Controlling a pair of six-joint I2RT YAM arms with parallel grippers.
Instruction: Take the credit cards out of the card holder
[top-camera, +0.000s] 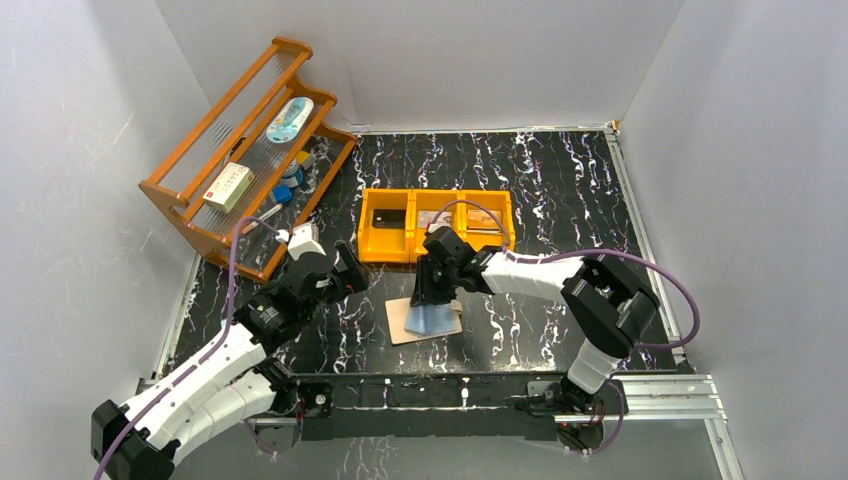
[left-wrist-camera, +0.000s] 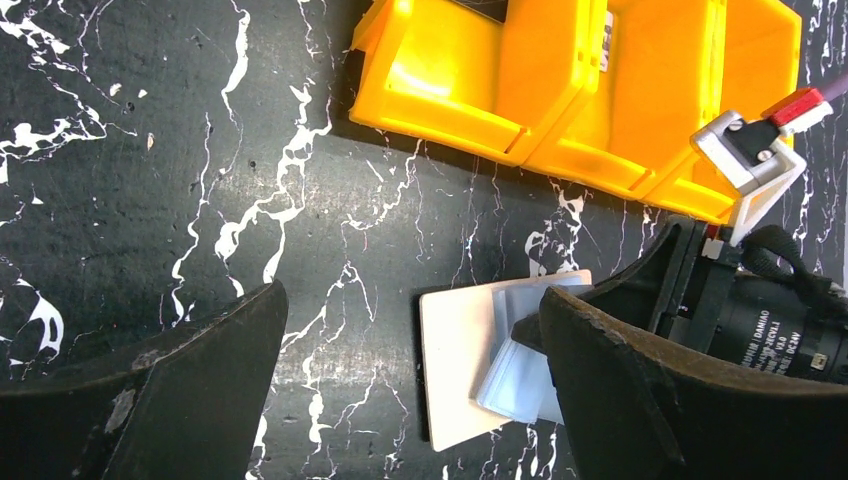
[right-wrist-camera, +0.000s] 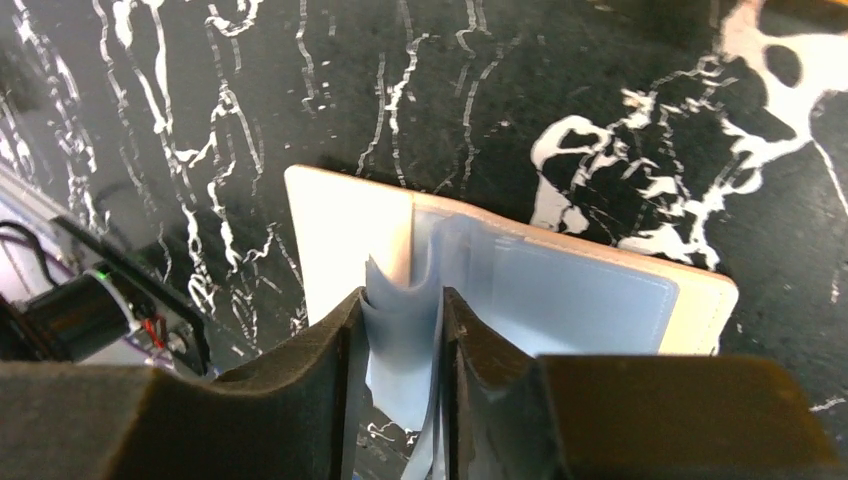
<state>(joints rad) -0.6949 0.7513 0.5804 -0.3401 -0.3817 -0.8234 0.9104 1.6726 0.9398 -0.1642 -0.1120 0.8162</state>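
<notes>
The card holder (top-camera: 404, 323) lies unfolded on the black marbled table, its beige inside facing up. Its silvery-blue sleeve panels (right-wrist-camera: 404, 345) stand bunched upward, and my right gripper (right-wrist-camera: 402, 312) is opening around them from above. In the top view the right gripper (top-camera: 434, 297) sits over the holder's back half. My left gripper (top-camera: 352, 276) hovers open just left of the holder, nothing between its fingers. The left wrist view has the card holder (left-wrist-camera: 462, 355) close to the right finger (left-wrist-camera: 620, 370). No credit cards show; I cannot tell whether the sleeves hold any.
An orange three-compartment tray (top-camera: 437, 250) stands right behind the holder, a dark flat item in its left compartment. A wooden rack (top-camera: 190, 195) with small objects leans at the back left. White walls close in both sides, and a metal rail runs along the near edge.
</notes>
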